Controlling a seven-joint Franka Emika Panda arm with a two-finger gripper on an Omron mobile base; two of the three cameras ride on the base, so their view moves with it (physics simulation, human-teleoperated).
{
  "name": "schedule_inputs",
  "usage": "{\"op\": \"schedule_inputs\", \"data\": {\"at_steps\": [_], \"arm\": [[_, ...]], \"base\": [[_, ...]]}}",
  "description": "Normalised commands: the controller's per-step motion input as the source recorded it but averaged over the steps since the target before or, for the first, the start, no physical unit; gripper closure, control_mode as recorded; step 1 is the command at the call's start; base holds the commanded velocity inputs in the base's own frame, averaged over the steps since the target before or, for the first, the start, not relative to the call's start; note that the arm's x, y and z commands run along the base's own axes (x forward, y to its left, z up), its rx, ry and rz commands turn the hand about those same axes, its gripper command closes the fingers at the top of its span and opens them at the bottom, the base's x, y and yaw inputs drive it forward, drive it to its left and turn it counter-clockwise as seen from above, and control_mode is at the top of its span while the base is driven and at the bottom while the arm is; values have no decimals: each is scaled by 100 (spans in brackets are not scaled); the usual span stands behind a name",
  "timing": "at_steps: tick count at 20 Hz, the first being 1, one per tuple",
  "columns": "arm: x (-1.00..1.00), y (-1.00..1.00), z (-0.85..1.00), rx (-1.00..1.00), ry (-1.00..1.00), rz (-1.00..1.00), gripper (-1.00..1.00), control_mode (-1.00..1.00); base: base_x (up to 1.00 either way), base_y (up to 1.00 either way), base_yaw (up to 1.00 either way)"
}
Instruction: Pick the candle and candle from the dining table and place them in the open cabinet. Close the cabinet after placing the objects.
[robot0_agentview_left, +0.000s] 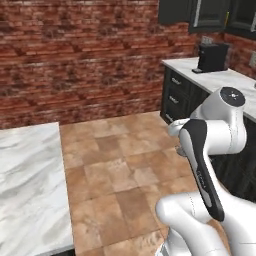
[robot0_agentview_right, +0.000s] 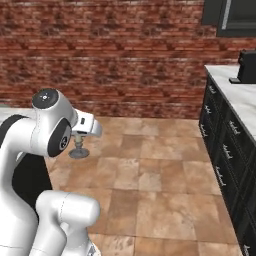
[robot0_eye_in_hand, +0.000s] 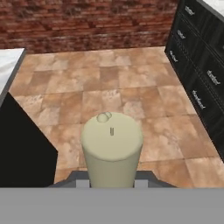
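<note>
Hand view, one candle (robot0_eye_in_hand: 112, 151) (cream), gripper-held (robot0_eye_in_hand: 112, 183)

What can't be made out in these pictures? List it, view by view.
1. Gripper: in the hand view, the held candle covers the fingertips, so their contact cannot be seen.
2. Holder: in the right base view, the arm hides everything above the stem; in the hand view, the candle hides it.
3. Cabinet: in both base views, it is cut by the top edge, so the doors' state and inner shelf are unreadable.
</note>
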Motion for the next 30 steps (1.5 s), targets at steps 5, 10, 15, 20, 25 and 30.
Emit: {"op": "schedule_inputs", "data": {"at_steps": [5,10,15,20,25,30], "arm": [[0,0,0,0,0,0,100,100],[0,0,0,0,0,0,100,100],[0,0,0,0,0,0,100,100],[0,0,0,0,0,0,100,100],[0,0,0,0,0,0,100,100],[0,0,0,0,0,0,100,100]], "base": [[86,-14,0],[98,-10,0],[100,-2,0],[100,0,0],[100,0,0],[100,0,0]]}}
